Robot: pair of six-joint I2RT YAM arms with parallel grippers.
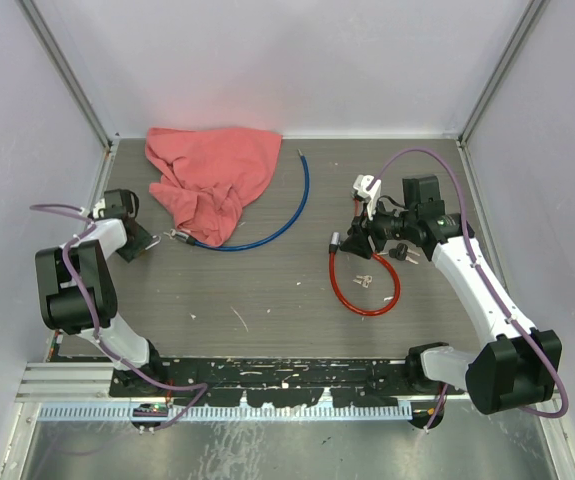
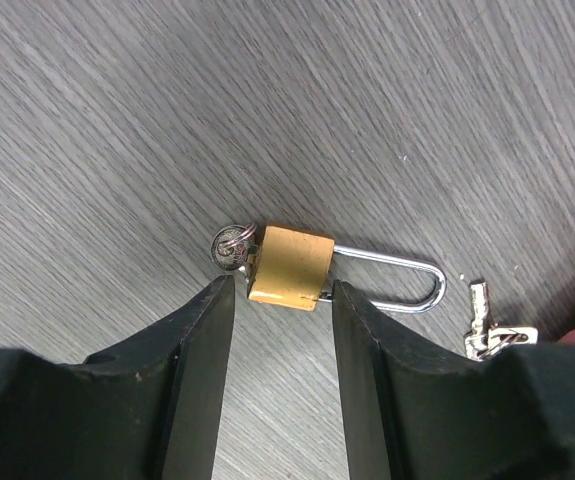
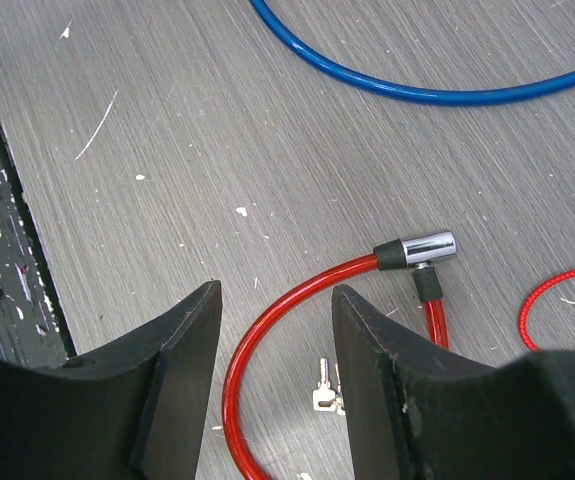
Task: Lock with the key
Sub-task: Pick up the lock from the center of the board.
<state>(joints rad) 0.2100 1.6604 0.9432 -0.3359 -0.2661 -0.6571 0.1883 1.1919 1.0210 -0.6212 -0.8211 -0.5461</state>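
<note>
My left gripper (image 2: 282,298) stood open, empty, beside a brass padlock (image 2: 289,266). My right gripper (image 3: 277,295) hung open, empty, over a red cable lock (image 3: 417,250).

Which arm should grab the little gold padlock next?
Left. Its open left gripper sits right at the padlock, which has a key in it. The right gripper hangs over the red cable lock instead.

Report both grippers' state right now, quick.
Left gripper: jaws open, holding nothing, brass padlock at their tips.
Right gripper: jaws open, holding nothing, above the red cable lock.
</note>
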